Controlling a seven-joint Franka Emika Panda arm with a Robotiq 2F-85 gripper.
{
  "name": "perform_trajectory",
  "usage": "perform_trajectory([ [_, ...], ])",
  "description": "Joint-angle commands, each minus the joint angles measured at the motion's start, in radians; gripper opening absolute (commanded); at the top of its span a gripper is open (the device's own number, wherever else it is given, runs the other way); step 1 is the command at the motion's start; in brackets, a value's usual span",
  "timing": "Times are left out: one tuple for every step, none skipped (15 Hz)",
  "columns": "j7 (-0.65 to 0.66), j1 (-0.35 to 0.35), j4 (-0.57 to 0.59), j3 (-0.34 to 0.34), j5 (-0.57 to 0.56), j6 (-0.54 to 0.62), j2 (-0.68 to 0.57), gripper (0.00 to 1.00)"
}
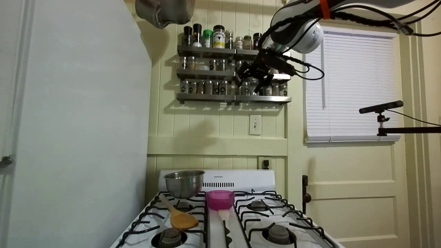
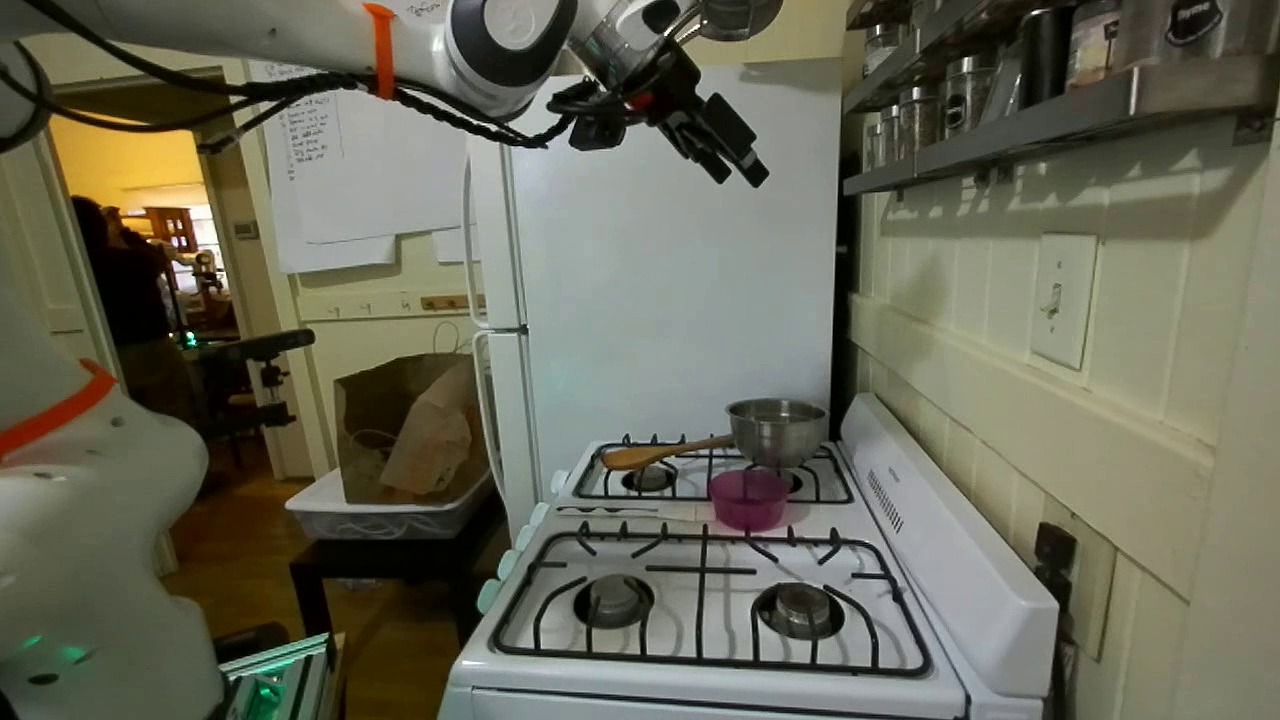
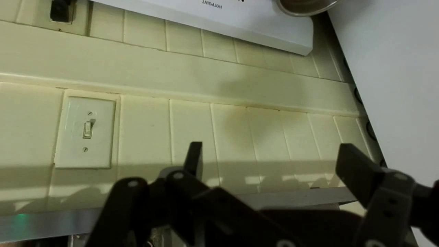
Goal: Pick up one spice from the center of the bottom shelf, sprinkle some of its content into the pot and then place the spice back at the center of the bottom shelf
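Where the tool (image 1: 248, 85) hangs, jars (image 1: 245, 90) hide.

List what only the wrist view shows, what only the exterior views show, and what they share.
Only the wrist view: a green glint on the metal edge of the bottom shelf.
Only the exterior views: the robot arm, the wooden spoon and the pink cup.
Shared: the pot, cut off in the wrist view; the light switch; the bottom shelf; the open gripper.
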State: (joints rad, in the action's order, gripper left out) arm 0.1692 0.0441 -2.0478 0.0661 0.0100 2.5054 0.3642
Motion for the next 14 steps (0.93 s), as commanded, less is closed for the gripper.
perform_trajectory([
  [0.004, -0.008, 0.005, -0.004, -0.005, -0.002, -0.005, 1.0],
  [0.006, -0.008, 0.005, -0.003, -0.005, -0.002, -0.005, 1.0],
  [0.007, -0.008, 0.006, -0.001, -0.005, -0.002, -0.005, 1.0],
  [0.061, 0.031, 0.013, 0.031, -0.08, 0.039, -0.022, 1.0],
  [0.076, 0.038, 0.03, 0.043, -0.107, 0.096, -0.044, 1.0],
  [0.103, 0.048, 0.041, 0.056, -0.137, 0.136, -0.054, 1.0],
  [0.139, 0.061, 0.052, 0.072, -0.166, 0.185, -0.068, 1.0],
  [0.187, 0.088, 0.06, 0.094, -0.213, 0.243, -0.082, 1.0],
  [0.236, 0.113, 0.073, 0.115, -0.256, 0.282, -0.095, 1.0],
  [0.297, 0.149, 0.084, 0.142, -0.302, 0.316, -0.109, 1.0],
  [0.357, 0.182, 0.098, 0.164, -0.348, 0.342, -0.12, 1.0],
  [0.418, 0.221, 0.113, 0.187, -0.402, 0.371, -0.136, 1.0],
  [0.459, 0.247, 0.132, 0.2, -0.436, 0.392, -0.153, 1.0],
  [0.503, 0.276, 0.151, 0.216, -0.475, 0.404, -0.168, 1.0],
])
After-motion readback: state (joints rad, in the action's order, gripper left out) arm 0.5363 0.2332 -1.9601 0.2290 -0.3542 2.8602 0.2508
